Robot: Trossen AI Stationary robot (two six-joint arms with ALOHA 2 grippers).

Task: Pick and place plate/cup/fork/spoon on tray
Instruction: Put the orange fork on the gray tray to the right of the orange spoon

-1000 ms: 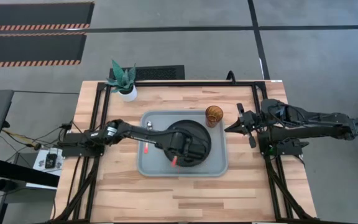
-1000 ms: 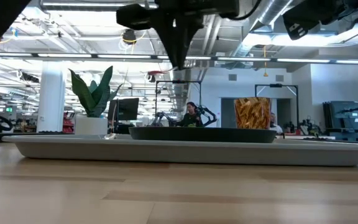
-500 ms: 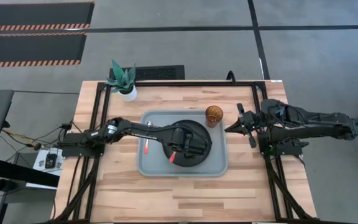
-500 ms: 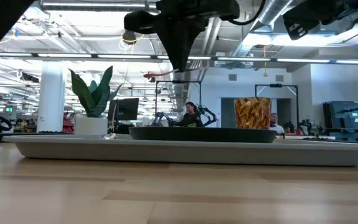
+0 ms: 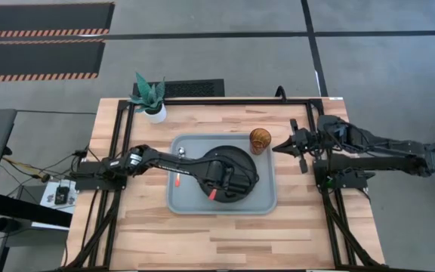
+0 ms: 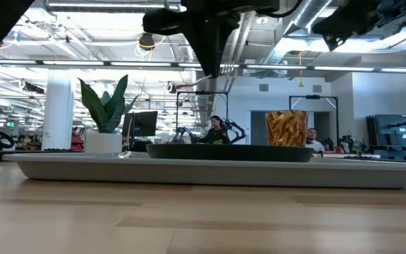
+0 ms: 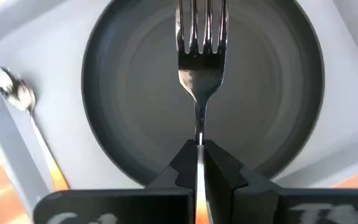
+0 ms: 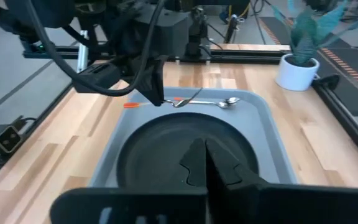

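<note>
The wooden bench (image 5: 225,227) carries everything, and the tray (image 5: 189,202) lies near its middle, long sides running 9 to 3 o'clock in the high view. The plate (image 5: 240,162) sits flat inside the tray, filling its 3 o'clock half and leaving a bare strip of tray floor toward 9 o'clock. The left arm reaches in from 9 o'clock across that strip, and its claw (image 7: 199,163) hangs above the plate; in the low view it is well clear of the tableware. Its two fingers are pressed together on the fork (image 7: 201,59), pinching the thin handle so that the silver prongs point out over the middle of the plate. In the high view the red-orange end of the handle shows at about 7 o'clock on the plate.

A white pot with a green plant (image 5: 152,97) stands at the bench's 11 o'clock corner, well apart from the tray. The cup (image 5: 260,140) stands upright at the tray's 1 o'clock corner, just beside the plate's rim. The spoon (image 7: 25,118) lies flat on the bare strip of tray at the plate's 9 o'clock side, apart from the plate.

The right arm waits at the bench's 3 o'clock edge. Its claw (image 5: 279,148) points toward the cup, near it but not touching, fingers closed together with nothing between them.
</note>
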